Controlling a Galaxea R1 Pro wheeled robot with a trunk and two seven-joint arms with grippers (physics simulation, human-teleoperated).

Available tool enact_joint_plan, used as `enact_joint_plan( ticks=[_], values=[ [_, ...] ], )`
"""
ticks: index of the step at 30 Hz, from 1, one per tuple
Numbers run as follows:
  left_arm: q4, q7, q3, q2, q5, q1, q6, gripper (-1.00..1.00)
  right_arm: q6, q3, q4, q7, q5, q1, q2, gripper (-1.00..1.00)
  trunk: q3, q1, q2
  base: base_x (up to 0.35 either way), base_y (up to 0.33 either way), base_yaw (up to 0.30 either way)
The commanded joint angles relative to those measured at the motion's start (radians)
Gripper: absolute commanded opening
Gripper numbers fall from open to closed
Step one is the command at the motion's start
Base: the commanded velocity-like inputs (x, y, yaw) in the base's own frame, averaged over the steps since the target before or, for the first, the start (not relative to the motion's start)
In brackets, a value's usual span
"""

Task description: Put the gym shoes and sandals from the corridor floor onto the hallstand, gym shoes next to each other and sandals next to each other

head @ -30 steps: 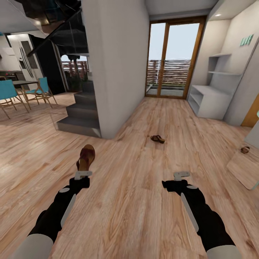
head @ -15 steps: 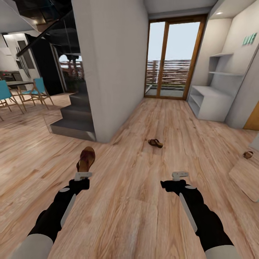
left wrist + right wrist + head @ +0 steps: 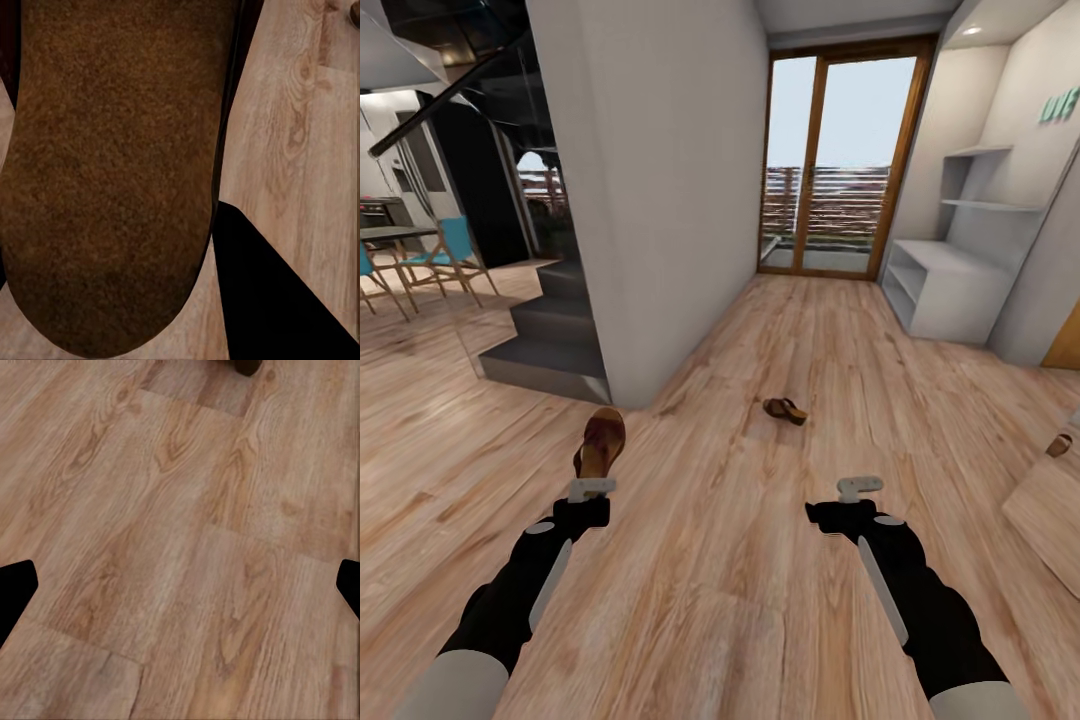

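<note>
My left gripper (image 3: 592,487) is shut on a dark brown sandal (image 3: 600,442), which sticks out forward past its fingers above the corridor floor (image 3: 740,600). That sandal's rough brown face (image 3: 112,172) looms large in the left wrist view. The second sandal (image 3: 785,410) lies on the floor ahead, in mid corridor. My right gripper (image 3: 860,487) is open with nothing in it; its fingertips (image 3: 15,592) stand wide apart over bare planks. The pale-grey hallstand (image 3: 950,290) stands against the right wall under mint letters (image 3: 1060,103). The gym shoes are out of view.
A thick white wall (image 3: 660,200) and dark stairs (image 3: 550,340) rise at the left. A glass balcony door (image 3: 840,160) closes the corridor's far end. A small brown object (image 3: 1060,445) lies beside a pale slab (image 3: 1050,510) at the right edge. Teal chairs (image 3: 450,250) stand far left.
The whole view has shifted as the camera moved: the wall and stairs slid left and the floor sandal sits lower in the picture. Both arms keep their pose, with the sandal still held.
</note>
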Motion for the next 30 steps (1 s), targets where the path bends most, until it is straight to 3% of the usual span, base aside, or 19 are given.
enact_joint_plan(
  ticks=[1,30],
  values=[
    [-0.002,-0.004,0.0,0.0,0.001,0.0,0.006,-1.0,0.005,0.001,-0.001,0.0,-0.001,0.0,-0.001,1.0,-0.001,0.0,0.0,0.3,-0.175,0.0],
    [0.029,-0.009,-0.001,0.0,-0.001,0.0,-0.003,-1.0,0.005,0.002,-0.002,0.001,0.0,0.0,0.015,1.0,-0.001,0.0,0.0,0.3,-0.175,0.0]
  ],
)
